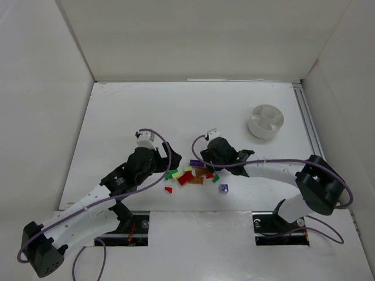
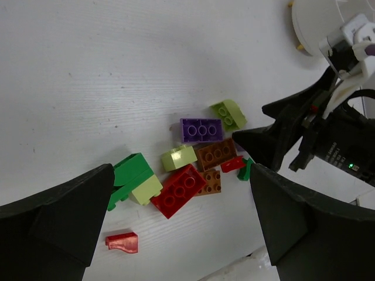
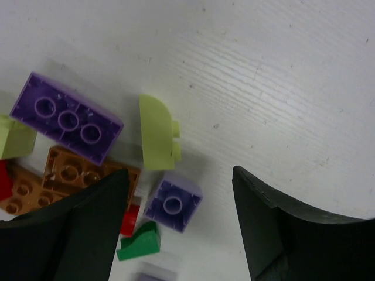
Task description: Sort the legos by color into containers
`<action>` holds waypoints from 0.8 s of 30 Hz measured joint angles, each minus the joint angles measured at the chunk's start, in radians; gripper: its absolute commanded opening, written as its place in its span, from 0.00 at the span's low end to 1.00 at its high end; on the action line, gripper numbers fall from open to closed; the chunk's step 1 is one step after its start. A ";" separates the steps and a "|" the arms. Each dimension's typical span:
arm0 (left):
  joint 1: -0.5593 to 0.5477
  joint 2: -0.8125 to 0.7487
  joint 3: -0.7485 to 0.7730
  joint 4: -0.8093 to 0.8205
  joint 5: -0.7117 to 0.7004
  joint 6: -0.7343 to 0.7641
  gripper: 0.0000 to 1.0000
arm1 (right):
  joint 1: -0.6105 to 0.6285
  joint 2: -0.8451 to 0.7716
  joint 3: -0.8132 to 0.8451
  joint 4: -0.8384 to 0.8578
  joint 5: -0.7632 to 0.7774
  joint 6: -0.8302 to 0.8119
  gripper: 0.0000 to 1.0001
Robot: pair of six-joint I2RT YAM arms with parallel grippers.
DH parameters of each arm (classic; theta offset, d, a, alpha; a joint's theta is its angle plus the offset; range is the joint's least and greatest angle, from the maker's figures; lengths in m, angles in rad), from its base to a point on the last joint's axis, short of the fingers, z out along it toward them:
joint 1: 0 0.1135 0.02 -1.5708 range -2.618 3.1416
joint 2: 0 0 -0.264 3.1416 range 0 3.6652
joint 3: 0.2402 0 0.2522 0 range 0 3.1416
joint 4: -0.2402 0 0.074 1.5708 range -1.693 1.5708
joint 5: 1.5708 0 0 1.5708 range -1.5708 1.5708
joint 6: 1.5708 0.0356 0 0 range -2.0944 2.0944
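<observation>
The legos [image 1: 190, 174] lie in a loose pile between both arms. My left gripper [image 2: 180, 172] hangs open above them, with a red brick [image 2: 180, 189], a green one [image 2: 132, 170] and a pale yellow-green one [image 2: 179, 157] on the table between its fingers. My right gripper [image 3: 179, 172] is low over the pile's right side, jaws apart. A small purple one-stud brick [image 3: 173, 205] sits between them, touching neither finger. A purple three-stud brick [image 3: 65, 118] and a pale yellow-green slope [image 3: 157, 133] lie just beyond. The white divided dish [image 1: 261, 132] stands at the far right.
A lone purple brick [image 1: 223, 188] and a small red slope [image 1: 169, 189] lie nearer the front edge, apart from the pile. White walls enclose the table on three sides. The two grippers [image 1: 163, 165] [image 1: 206, 166] face each other closely across the pile.
</observation>
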 measured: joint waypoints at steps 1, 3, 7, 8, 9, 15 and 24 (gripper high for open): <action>0.000 0.003 -0.001 0.001 0.006 0.001 1.00 | 0.000 0.024 0.016 0.001 0.008 0.000 0.76; 0.000 0.008 -0.003 0.006 0.013 0.004 1.00 | 0.000 0.063 0.041 0.011 0.028 0.001 0.76; 0.000 0.008 -0.014 0.015 0.022 0.007 1.00 | 0.000 0.119 0.077 0.018 0.057 0.000 0.66; 0.000 0.008 -0.018 0.014 0.025 0.007 1.00 | 0.000 0.132 0.085 0.018 0.062 0.001 0.63; 0.000 0.008 -0.021 0.017 0.027 0.008 1.00 | 0.000 0.145 0.094 0.018 0.066 0.002 0.57; 0.000 0.012 -0.028 0.030 0.032 0.008 1.00 | 0.000 0.206 0.131 0.025 0.060 0.002 0.33; 0.000 0.017 -0.028 0.033 0.040 0.006 1.00 | -0.008 0.201 0.153 0.039 0.036 -0.008 0.18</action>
